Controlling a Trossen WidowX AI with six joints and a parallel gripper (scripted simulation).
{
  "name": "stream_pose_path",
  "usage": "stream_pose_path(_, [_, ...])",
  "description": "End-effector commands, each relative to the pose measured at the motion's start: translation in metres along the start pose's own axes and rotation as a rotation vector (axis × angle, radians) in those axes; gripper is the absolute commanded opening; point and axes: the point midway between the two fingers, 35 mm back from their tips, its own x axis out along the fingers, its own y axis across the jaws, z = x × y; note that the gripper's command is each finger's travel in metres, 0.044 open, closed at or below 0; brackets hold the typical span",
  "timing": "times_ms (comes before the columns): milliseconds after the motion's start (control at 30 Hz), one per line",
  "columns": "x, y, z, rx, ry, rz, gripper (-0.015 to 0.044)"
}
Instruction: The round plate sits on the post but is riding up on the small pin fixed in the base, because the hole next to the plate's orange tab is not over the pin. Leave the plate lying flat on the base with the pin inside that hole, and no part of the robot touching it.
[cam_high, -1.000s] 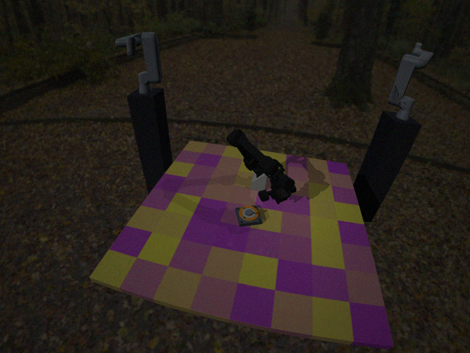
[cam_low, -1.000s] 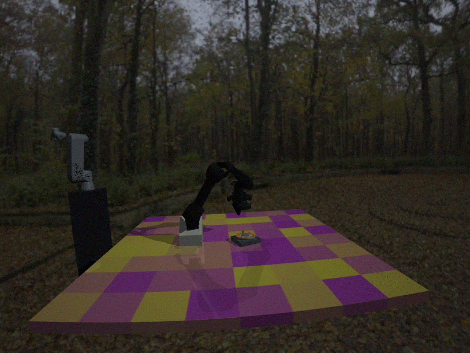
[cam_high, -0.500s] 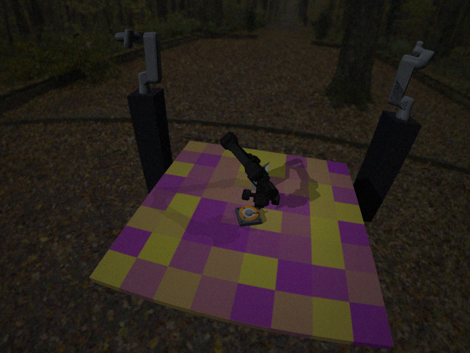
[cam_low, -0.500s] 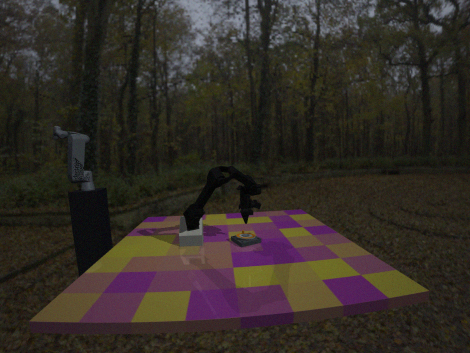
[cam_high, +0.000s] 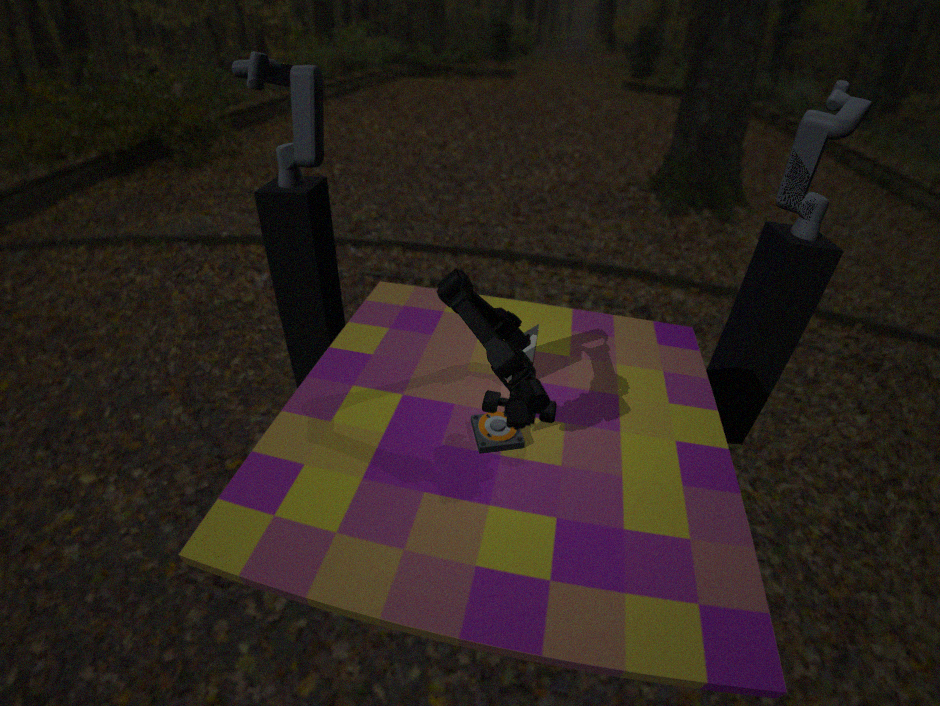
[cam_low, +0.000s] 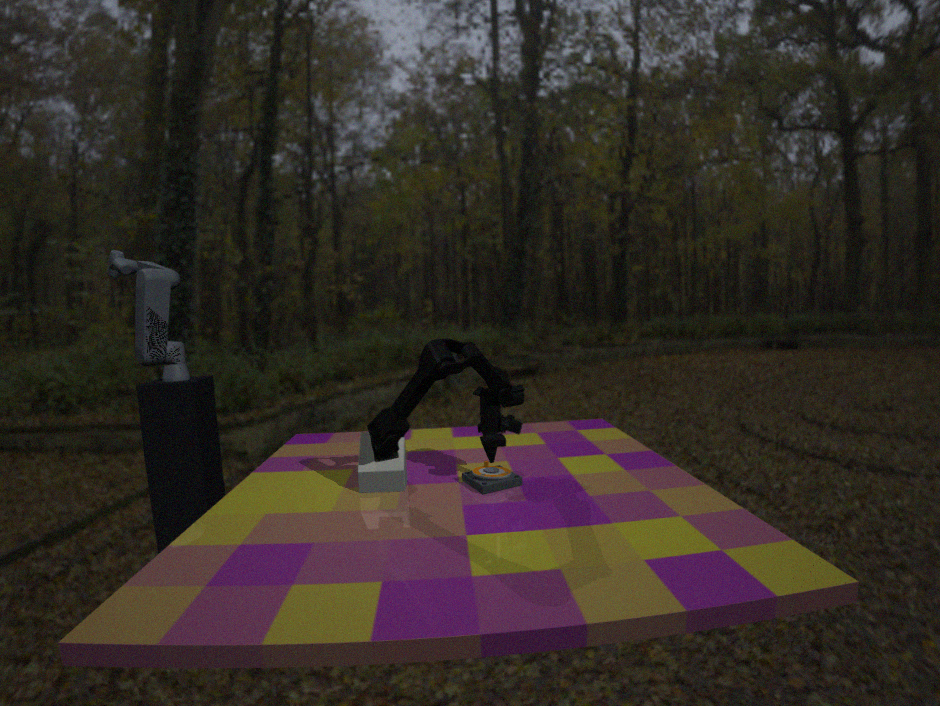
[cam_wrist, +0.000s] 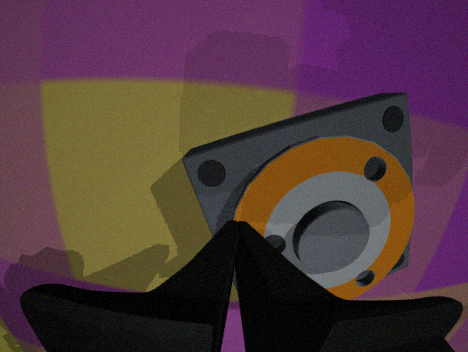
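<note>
At the bottom of the wrist view, the black parallel-jaw gripper (cam_wrist: 234, 235) is closed on nothing, its tip just above the round orange-rimmed plate (cam_wrist: 333, 162) at centre right. The plate lies on the square grey base (cam_wrist: 226, 155). This looks like the approach; next likely a nudge turning the plate. No containers appear.

We saw the checkered tabletop (cam_high: 486, 524) from high above its front edge in the top view, looking down and inward from afar. The exterior view stood low, off to one side, also distant. The wrist view looked down close past the end effector (cam_wrist: 234, 227). All three shared the base (cam_wrist: 226, 164).
</note>
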Motion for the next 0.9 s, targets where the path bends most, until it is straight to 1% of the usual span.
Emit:
stream_pose_path(0, [0.001, 0.0, -0.005, -0.006, -0.003, -0.005, 0.0])
stream_pose_path(867, [0.002, -0.006, -0.034, -0.008, -0.002, -0.006, 0.0])
